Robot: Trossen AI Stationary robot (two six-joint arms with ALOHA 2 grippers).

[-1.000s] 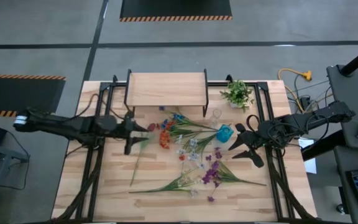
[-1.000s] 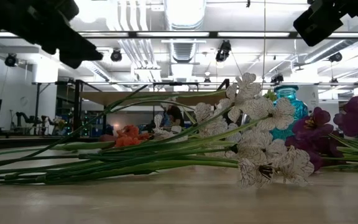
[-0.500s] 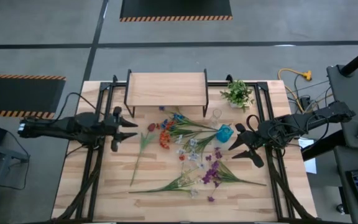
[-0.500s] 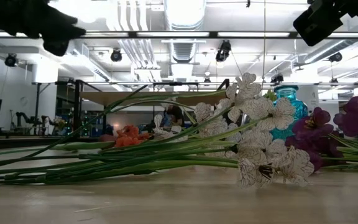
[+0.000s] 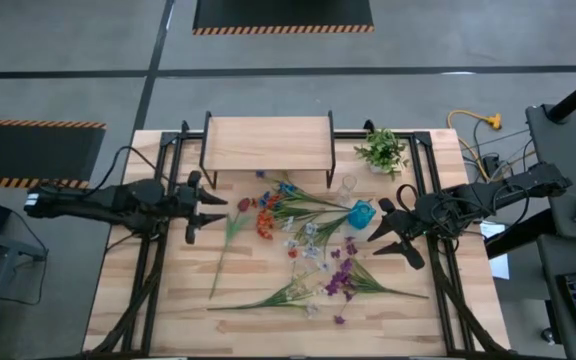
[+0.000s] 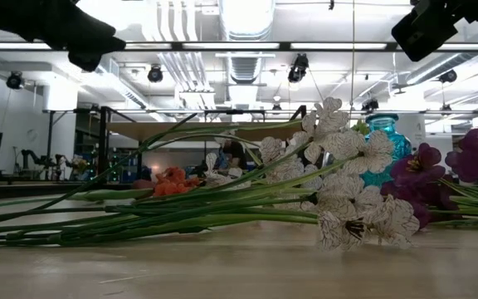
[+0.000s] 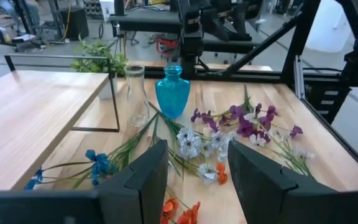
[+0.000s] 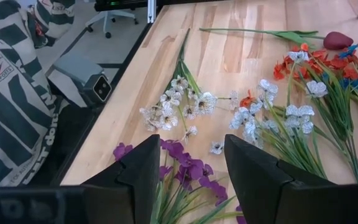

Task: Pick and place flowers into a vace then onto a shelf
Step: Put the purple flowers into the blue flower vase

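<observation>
The flowers (image 5: 313, 245) lie loose on the wooden table, stems flat. White and purple blooms (image 8: 179, 109) are near the front, orange ones (image 7: 182, 214) toward the left. A dark red bloom (image 5: 243, 204) lies apart on the left. The blue vase (image 5: 361, 213) stands upright among them and shows in the left wrist view (image 7: 171, 93). The shelf (image 5: 268, 145) stands at the far edge. My left gripper (image 5: 218, 208) hovers open just left of the dark red bloom, with nothing between its fingers (image 7: 197, 180). My right gripper (image 5: 380, 225) hovers open right of the vase, also with nothing in it (image 8: 191, 174).
A clear glass vase (image 7: 135, 93) stands beside the blue one. A small potted plant (image 5: 383, 150) stands at the far right by the shelf. A small camera (image 8: 87, 84) sits at the near edge. A person in striped clothing (image 8: 8, 93) is beside the table.
My left gripper has drawn back from the dark red bloom toward the table's left edge and risen a little. It has stayed open. The bloom and its stem lie on the table as before.
</observation>
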